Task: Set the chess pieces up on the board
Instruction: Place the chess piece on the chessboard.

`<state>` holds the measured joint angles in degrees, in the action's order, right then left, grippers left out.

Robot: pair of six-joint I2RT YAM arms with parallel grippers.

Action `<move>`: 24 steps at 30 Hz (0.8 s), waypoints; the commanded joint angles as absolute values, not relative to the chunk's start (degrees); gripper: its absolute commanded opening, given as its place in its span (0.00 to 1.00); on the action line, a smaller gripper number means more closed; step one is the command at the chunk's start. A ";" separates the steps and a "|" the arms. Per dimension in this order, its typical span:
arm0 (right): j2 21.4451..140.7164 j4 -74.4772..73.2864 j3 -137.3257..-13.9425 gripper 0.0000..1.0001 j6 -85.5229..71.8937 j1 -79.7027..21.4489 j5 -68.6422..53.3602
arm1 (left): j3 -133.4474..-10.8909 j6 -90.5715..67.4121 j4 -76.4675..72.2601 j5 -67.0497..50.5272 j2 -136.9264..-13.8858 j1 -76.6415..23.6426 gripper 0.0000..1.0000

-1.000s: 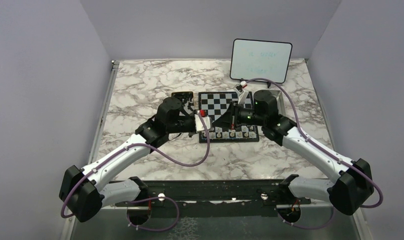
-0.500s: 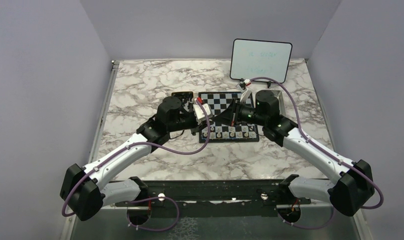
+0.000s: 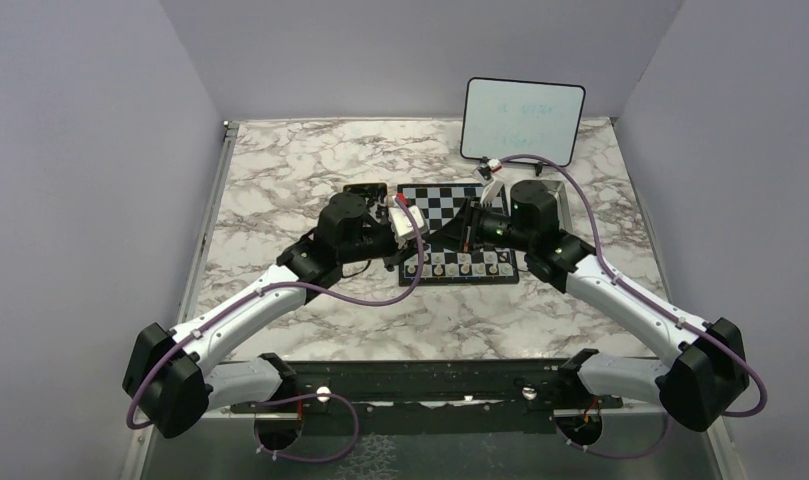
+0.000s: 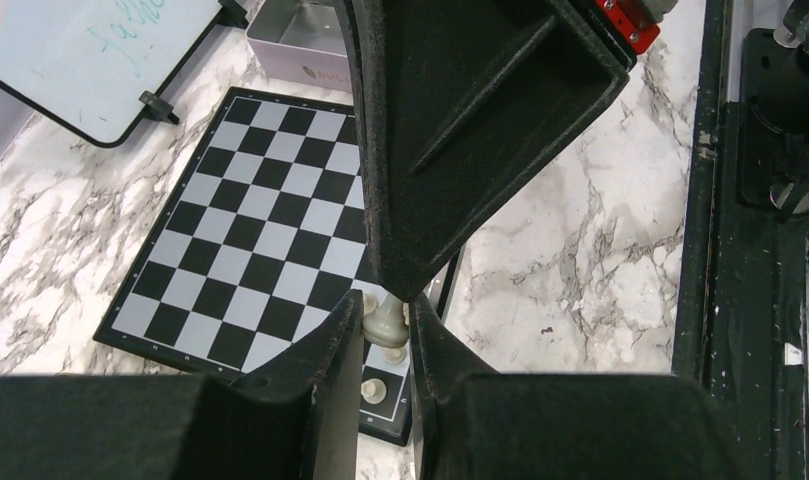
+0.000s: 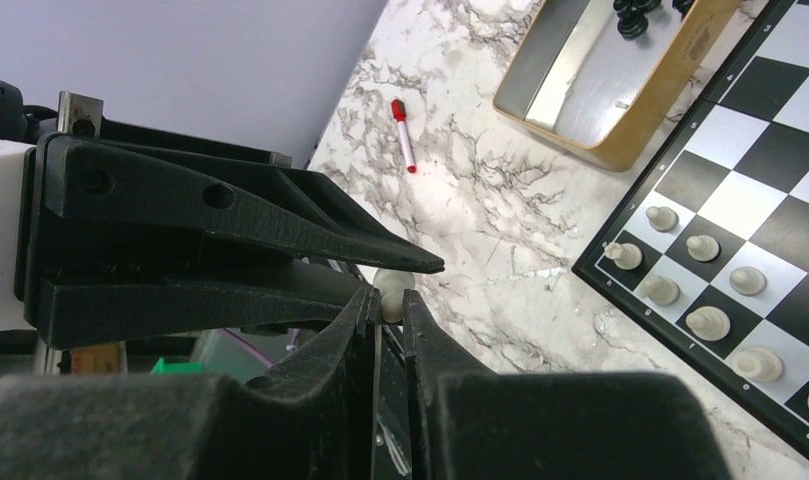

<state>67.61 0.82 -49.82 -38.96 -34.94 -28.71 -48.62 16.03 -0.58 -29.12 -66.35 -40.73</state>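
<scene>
You have one cream chess piece [image 4: 385, 328] held up over the near left corner of the board [image 4: 250, 240], close to the row of cream pieces [image 5: 702, 247] standing along its near edge. Your left gripper [image 4: 384, 305] is closed narrowly on it. Your right gripper [image 5: 388, 300] has its tips on either side of the same piece, nearly closed, but I cannot tell whether it actually grips.

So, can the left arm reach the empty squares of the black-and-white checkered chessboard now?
Probably, once freed: the left pincer grips a small cream chess piece over the chessboard edge, but the right pincer crowds that piece.
</scene>
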 commanded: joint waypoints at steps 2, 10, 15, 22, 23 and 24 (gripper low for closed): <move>67.60 2.15 -50.32 0.23 -38.41 -35.34 -29.03 | -50.09 15.47 -0.81 -28.32 -66.91 -41.09 0.07; 69.23 0.17 -50.87 0.21 -37.65 -35.34 -29.79 | -50.22 15.47 -0.88 -28.22 -67.17 -41.13 0.07; 69.70 -1.76 -50.70 0.18 -37.36 -35.35 -29.70 | -50.10 15.24 -0.88 -28.13 -67.33 -41.06 0.07; 67.37 -2.34 -50.43 0.06 -36.96 -35.33 -26.55 | -50.08 15.03 -1.05 -27.41 -67.71 -41.06 0.07; 67.05 -2.73 -50.51 0.06 -36.66 -35.33 -25.81 | -50.02 15.07 -1.05 -27.65 -67.84 -41.06 0.08; 66.84 -3.33 -50.84 0.05 -36.16 -35.38 -24.92 | -49.97 15.38 -0.99 -28.01 -67.94 -41.12 0.13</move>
